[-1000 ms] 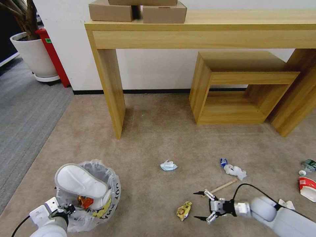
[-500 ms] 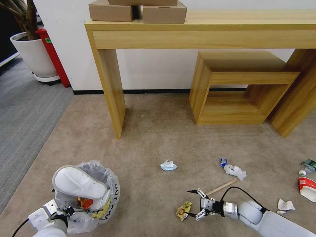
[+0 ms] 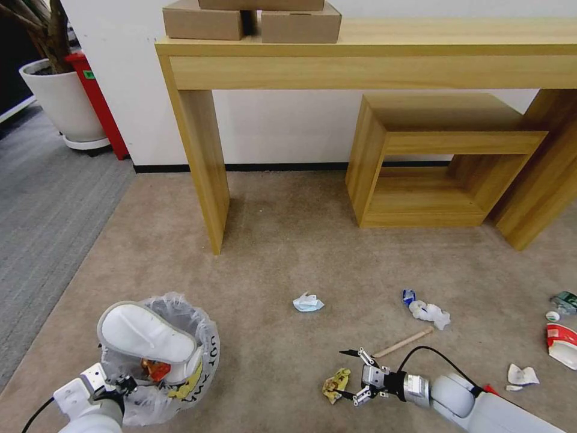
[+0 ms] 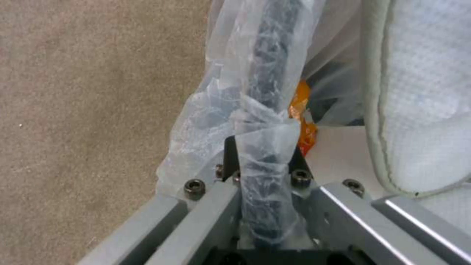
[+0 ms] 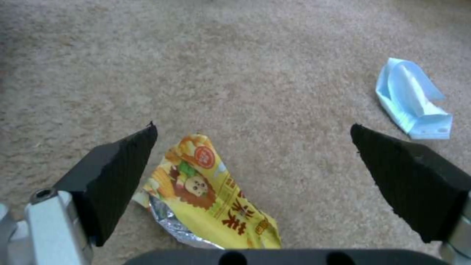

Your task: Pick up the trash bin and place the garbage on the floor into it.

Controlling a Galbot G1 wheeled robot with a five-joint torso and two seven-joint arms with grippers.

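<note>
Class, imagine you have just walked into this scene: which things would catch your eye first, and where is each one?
First, the white slipper sticking out of the bag-lined trash bin at the robot's near left, whose rim the left gripper clamps. Next, the open right gripper low over the carpet, its fingers either side of a crumpled yellow wrapper. Beyond it lies a pale blue face mask.

Beige carpet floor [image 3: 288, 252] with yellow wrapper [image 3: 336, 384], blue mask [image 3: 308, 302], wooden stick [image 3: 401, 342], crumpled paper [image 3: 429, 312]
</note>
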